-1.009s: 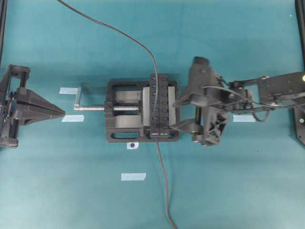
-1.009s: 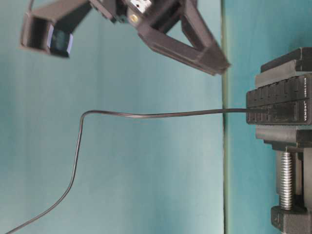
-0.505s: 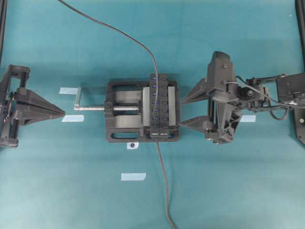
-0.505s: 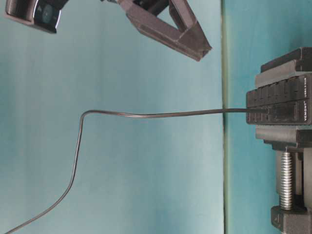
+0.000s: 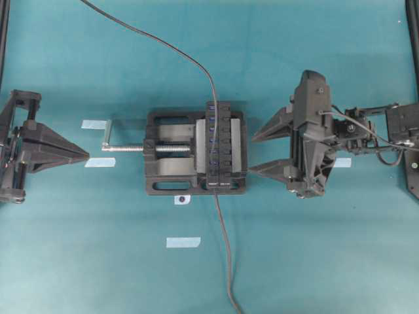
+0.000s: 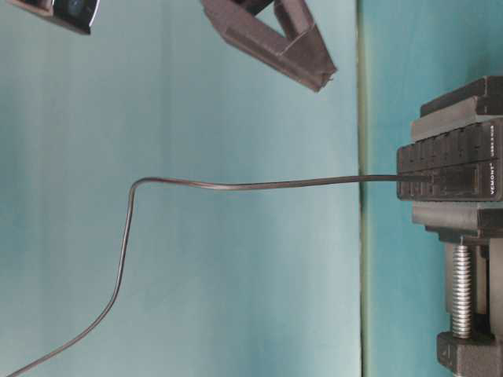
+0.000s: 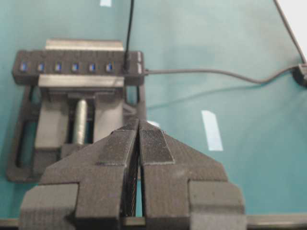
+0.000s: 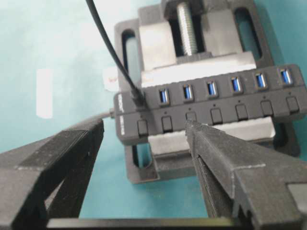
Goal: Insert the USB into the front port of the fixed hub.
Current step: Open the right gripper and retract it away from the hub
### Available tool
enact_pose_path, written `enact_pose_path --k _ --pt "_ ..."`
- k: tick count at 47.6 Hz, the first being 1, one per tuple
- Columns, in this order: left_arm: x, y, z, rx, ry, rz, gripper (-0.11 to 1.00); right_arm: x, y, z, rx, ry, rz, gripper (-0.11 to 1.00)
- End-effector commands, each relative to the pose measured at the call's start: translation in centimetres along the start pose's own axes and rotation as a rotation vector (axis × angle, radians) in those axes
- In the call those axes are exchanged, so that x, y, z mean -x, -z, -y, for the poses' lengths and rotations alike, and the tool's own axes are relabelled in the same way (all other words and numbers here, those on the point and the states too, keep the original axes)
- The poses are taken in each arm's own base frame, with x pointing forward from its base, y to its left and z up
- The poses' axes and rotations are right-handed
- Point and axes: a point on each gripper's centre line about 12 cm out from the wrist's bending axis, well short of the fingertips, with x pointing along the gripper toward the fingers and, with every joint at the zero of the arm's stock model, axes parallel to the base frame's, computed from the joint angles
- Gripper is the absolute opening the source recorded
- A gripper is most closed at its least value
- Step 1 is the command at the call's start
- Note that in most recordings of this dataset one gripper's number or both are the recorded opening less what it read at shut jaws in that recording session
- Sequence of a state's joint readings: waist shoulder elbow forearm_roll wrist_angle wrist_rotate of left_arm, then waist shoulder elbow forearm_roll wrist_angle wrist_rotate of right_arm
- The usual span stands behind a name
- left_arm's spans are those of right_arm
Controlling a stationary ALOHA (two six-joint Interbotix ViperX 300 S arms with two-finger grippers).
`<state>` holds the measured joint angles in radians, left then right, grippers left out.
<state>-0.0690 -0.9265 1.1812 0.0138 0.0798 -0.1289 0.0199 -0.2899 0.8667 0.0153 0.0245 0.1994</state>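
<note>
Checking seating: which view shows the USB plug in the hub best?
Right wrist view: the USB sits in the end port of the fixed hub, close and sharp. Left wrist view shows it small and far. Overhead shows only the cable meeting the hub. Table-level view shows the plug, but dark against the hub.

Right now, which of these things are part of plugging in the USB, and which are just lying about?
Part of the job:
- USB, already sitting in the end port
- hub
- vise clamping the hub
- right gripper, open, empty, beside the hub
- left gripper, shut, off to the side

Lying about:
- tape strips
- hub's own cable
</note>
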Motion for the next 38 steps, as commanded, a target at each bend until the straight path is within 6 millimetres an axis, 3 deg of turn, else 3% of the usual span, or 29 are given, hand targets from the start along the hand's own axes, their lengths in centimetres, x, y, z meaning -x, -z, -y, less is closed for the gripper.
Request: enact_pose_path --k 1,38 --pt "0.0 -0.4 0.1 0.007 0.005 0.013 0.0 0.5 -0.6 -0.4 -0.007 -0.015 0.033 0.77" --pt "1.3 -0.1 0.1 -0.035 0.009 0.064 0.0 1.1 0.0 -0.7 -0.003 -0.037 0.081 0.77"
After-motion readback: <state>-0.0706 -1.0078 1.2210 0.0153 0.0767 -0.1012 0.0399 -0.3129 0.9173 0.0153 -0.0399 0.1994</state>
